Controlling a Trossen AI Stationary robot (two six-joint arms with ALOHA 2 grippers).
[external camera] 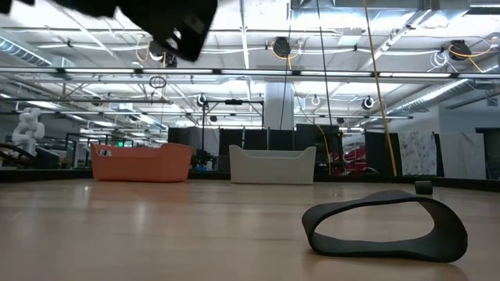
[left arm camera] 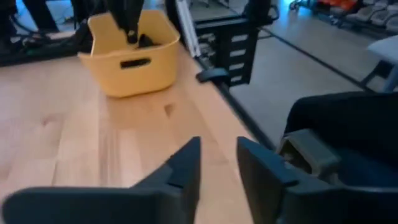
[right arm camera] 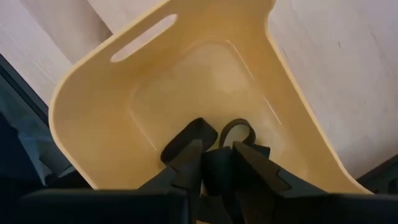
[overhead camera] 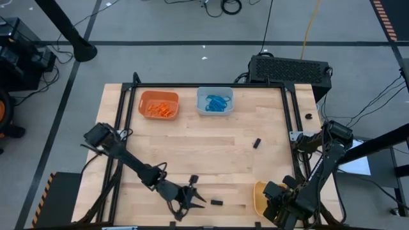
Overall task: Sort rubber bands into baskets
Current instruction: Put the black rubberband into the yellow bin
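The yellow basket (overhead camera: 257,191) stands at the table's near right. My right gripper (right arm camera: 217,163) points down into it, open a little. Black rubber bands (right arm camera: 239,129) lie on its floor, and one black band (right arm camera: 217,177) shows in the gap between my fingers. My left gripper (left arm camera: 217,163) is open with nothing in it, low over the near edge (overhead camera: 195,197), pointing toward the yellow basket (left arm camera: 130,59). Loose black bands lie flat on the wood (overhead camera: 216,202), (overhead camera: 194,181), (overhead camera: 257,143); one looms large in the low view (external camera: 387,226). My right gripper comes from above, pointing down, with a black band (right arm camera: 217,177) in the gap between its fingers inside the yellow basket. I cannot tell whether the fingers touch that band.
At the far side stand the orange basket (overhead camera: 158,93), holding orange bands (overhead camera: 160,108), and the pale blue-grey basket (overhead camera: 215,89), holding blue bands (overhead camera: 217,102). A dark metal frame (overhead camera: 291,115) runs along the table's sides. Bare wood lies between the far baskets and the grippers.
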